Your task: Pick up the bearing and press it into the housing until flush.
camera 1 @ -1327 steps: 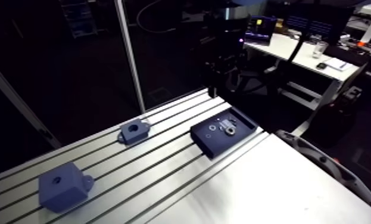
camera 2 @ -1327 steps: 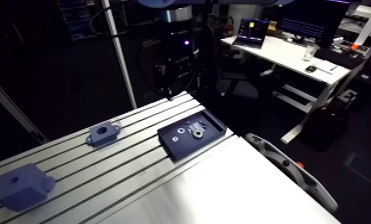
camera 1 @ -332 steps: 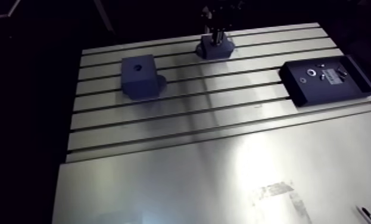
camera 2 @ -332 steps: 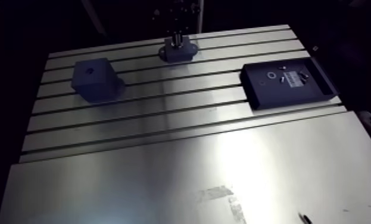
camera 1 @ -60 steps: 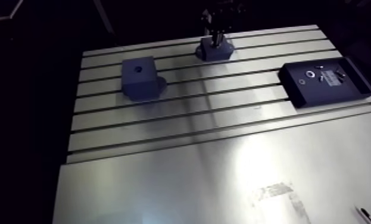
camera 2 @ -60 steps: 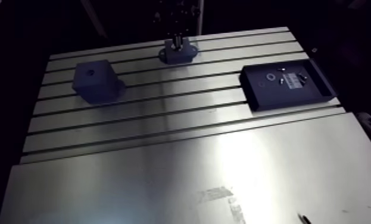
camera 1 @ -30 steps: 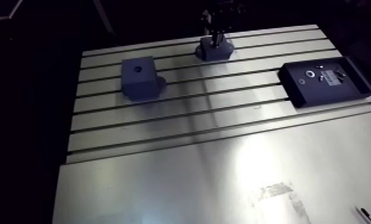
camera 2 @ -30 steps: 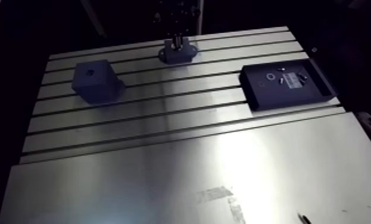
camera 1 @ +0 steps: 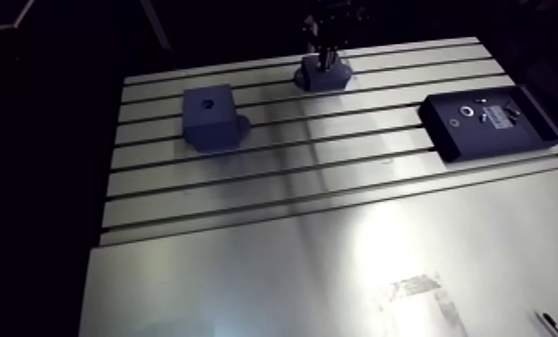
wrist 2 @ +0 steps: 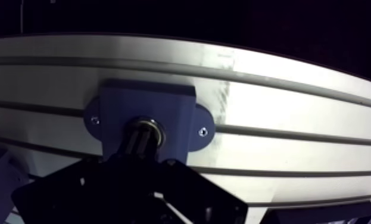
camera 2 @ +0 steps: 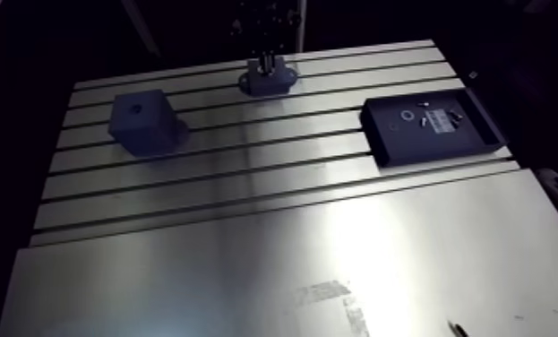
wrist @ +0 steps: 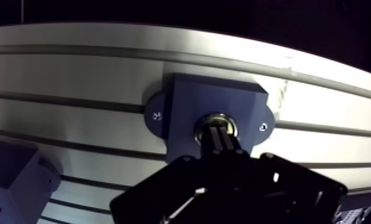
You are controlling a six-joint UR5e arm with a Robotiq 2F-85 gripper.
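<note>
The claw has its two fingers pressed together, tips down on the shiny bearing. The bearing sits in the round hole of the blue housing on the table. In the arm view, a big block sits at 8 o'clock from the housing and a dark tray at 4 o'clock.

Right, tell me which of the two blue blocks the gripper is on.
The low flanged housing, with the gripper planted at its centre bore. The taller cube block stands apart with nothing touching it.
</note>
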